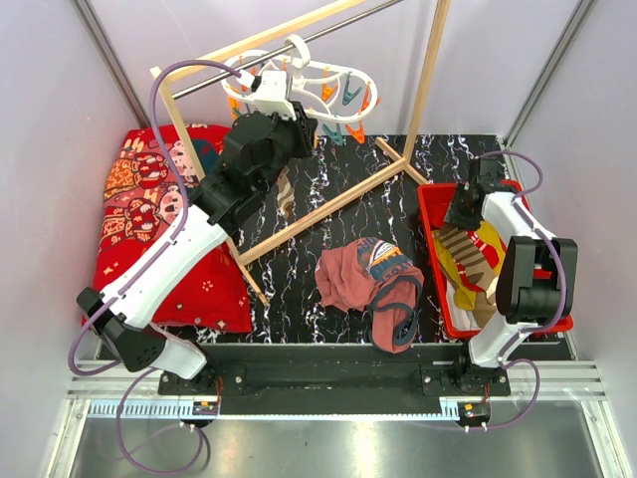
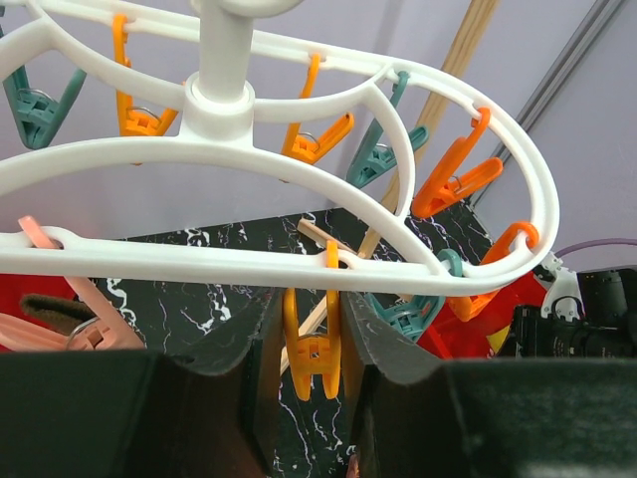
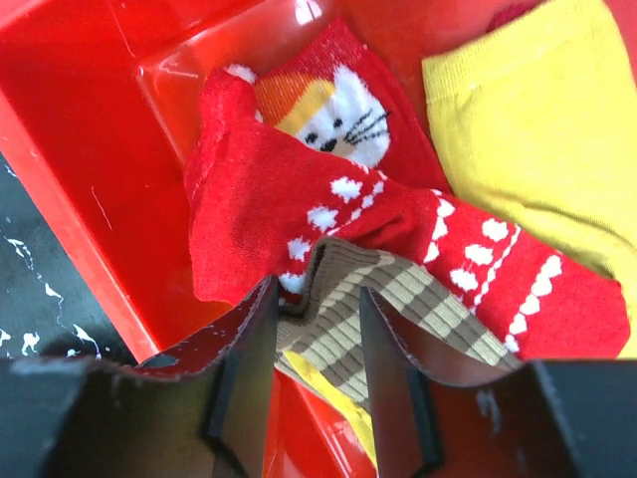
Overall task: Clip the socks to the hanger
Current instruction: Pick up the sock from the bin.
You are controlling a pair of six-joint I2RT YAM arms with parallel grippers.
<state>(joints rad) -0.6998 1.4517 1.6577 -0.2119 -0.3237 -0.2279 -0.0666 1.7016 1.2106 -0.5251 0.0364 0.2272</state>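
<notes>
While left gripper (image 2: 311, 309) pinches orange peg (image 2: 311, 360), right gripper (image 3: 317, 299) half-open astride striped sock (image 3: 428, 314)

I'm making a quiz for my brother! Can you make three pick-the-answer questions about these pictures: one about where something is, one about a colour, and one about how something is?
1. Where is the red cat sock?
A. on the cushion
B. in the red bin
C. on the hanger

2. What colour is the peg in the left gripper?
A. teal
B. orange
C. pink

3. How is the yellow sock?
A. clipped up
B. held in the air
C. lying loose in the bin

Answers: 1 B, it lies against the bin's red wall. 2 B, the peg between the two dark fingers is orange. 3 C, it lies flat beside the red cat sock with nothing gripping it.
</notes>
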